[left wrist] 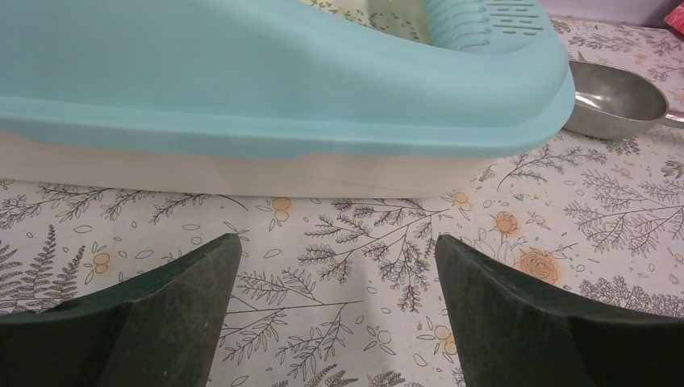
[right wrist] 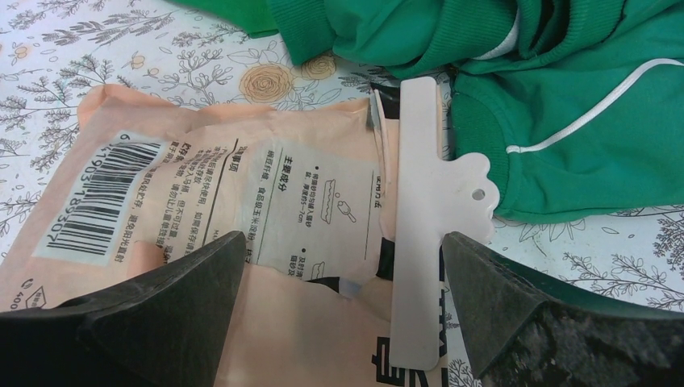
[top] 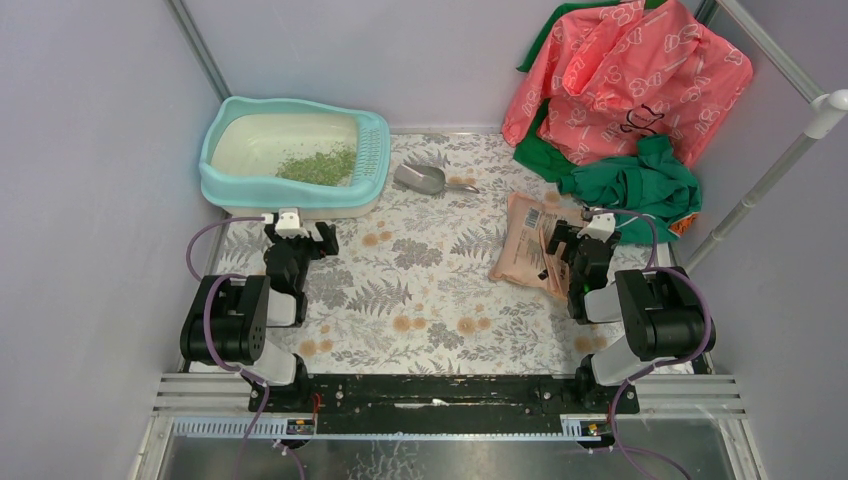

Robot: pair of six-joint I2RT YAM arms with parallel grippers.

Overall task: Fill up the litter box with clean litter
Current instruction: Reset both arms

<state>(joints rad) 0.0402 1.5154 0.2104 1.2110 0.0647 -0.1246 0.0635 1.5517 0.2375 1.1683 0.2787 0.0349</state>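
**Open grippers waiting beside box and bag: where the fill could fail**

Fingers of the left gripper (left wrist: 339, 250) are standing wide apart and holding nothing. They are hanging low over the flowered tablecloth (left wrist: 565, 234), just short of the near wall of the litter box (left wrist: 282, 89). The right gripper (right wrist: 343, 246) is likewise gaping and empty, hovering over the peach bag (right wrist: 202, 185). A white clip (right wrist: 419, 234) is lying across the bag's top edge; whether it is clamping the mouth shut cannot be told.

From overhead, the box is sitting at ten o'clock on the table. A thin patch of clean litter (top: 318, 165) is lying toward its three o'clock end, by the slotted rim. Most of the cream pan is showing bare, so the fill is judged barely begun. A grey scoop (top: 422, 179) is resting at twelve o'clock, just beside the box. A green garment (top: 640, 180) is crowding the bag at its two o'clock.

Likely hazards:
- A one-sided grip on the limp bag risks dragging or tearing it.
- Fingers closing near the clip risk snagging the garment.
- Tipping the bag short of the box risks scattering granules over the tablecloth.
- A nudge from the left arm risks sliding the light box or knocking the scoop.
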